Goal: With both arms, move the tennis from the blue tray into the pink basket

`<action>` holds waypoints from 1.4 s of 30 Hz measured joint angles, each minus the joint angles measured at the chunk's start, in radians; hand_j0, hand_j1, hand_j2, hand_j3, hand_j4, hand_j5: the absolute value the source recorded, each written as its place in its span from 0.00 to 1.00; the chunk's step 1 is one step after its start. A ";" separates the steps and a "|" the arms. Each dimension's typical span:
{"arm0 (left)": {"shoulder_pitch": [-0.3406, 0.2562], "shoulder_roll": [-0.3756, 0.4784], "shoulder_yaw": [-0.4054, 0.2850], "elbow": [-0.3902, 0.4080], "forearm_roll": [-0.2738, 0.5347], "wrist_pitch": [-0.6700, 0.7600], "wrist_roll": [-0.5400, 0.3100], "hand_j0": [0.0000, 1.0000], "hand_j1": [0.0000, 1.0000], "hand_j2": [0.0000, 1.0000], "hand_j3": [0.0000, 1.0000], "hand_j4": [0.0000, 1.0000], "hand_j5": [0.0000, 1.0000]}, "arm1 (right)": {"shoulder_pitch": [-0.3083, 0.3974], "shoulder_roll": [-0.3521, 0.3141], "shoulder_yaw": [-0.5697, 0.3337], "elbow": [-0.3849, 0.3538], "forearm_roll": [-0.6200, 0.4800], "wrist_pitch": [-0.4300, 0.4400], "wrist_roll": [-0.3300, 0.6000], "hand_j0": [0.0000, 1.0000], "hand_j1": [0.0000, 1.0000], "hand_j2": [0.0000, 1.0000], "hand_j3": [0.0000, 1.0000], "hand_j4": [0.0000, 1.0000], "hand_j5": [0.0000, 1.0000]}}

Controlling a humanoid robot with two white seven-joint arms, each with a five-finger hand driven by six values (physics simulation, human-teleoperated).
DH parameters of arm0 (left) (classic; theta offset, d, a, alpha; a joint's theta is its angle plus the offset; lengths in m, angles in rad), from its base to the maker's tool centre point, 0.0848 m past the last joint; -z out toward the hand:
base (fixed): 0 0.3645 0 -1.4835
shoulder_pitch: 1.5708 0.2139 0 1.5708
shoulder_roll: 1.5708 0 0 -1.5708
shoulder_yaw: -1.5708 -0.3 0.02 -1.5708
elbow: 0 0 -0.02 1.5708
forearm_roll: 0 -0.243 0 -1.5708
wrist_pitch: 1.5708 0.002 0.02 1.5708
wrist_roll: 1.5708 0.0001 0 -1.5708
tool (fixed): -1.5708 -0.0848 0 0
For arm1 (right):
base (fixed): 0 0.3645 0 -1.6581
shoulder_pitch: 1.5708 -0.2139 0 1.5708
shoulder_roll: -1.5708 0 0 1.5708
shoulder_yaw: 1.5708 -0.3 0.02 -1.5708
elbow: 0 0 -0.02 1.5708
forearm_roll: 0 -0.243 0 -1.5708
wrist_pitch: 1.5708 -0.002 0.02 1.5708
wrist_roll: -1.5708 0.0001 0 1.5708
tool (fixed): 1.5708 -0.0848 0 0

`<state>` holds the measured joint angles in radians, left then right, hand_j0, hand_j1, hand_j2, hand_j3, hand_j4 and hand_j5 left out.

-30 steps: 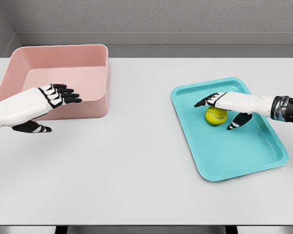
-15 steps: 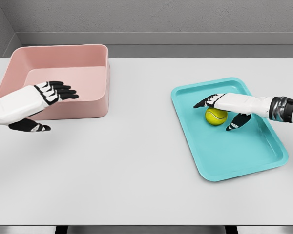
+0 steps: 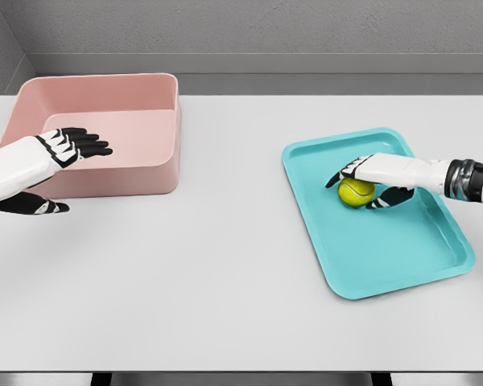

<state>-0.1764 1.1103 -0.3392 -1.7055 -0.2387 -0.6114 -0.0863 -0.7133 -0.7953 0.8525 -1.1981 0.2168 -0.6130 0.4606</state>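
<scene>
The tennis ball [image 3: 356,191] lay in the blue tray [image 3: 402,257] at the right of the table [image 3: 225,273], with the right hand [image 3: 369,178] curled around it, fingers over its top and thumb at its near side. The left hand [image 3: 58,157] hung open and empty, fingers straight, over the front wall of the pink basket [image 3: 137,104].

— Where's the ball [image 3: 356,192]?
— Yellow-green, sitting in the blue tray [image 3: 402,261], toward its far end, right on the tray floor.
— And the basket [image 3: 105,133]?
— Pink, upright, open-topped, at the far left, well apart from the tray.
</scene>
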 measured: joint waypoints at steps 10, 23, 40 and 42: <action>-0.002 -0.001 0.001 0.000 0.000 0.000 -0.002 1.00 1.00 1.00 1.00 1.00 1.00 | 0.000 0.001 -0.002 -0.002 0.001 0.000 0.006 0.62 0.62 0.62 0.62 0.62 0.62; -0.002 -0.002 0.001 0.002 -0.001 0.000 -0.002 1.00 1.00 1.00 1.00 1.00 1.00 | -0.017 0.004 -0.006 -0.009 0.002 0.000 0.007 0.59 0.59 0.59 0.59 0.59 0.59; -0.002 -0.001 0.003 0.004 -0.001 0.000 -0.002 1.00 1.00 1.00 1.00 1.00 1.00 | -0.041 -0.005 -0.061 -0.209 0.000 0.000 0.008 0.59 0.59 0.59 0.59 0.59 0.59; -0.002 -0.002 0.003 0.003 -0.001 0.000 -0.002 1.00 1.00 1.00 1.00 1.00 1.00 | -0.041 -0.003 -0.061 -0.230 0.000 0.000 0.007 0.59 0.59 0.59 0.59 0.59 0.59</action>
<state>-0.1779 1.1085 -0.3364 -1.7022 -0.2399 -0.6114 -0.0880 -0.7547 -0.7987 0.7912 -1.4283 0.2165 -0.6134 0.4681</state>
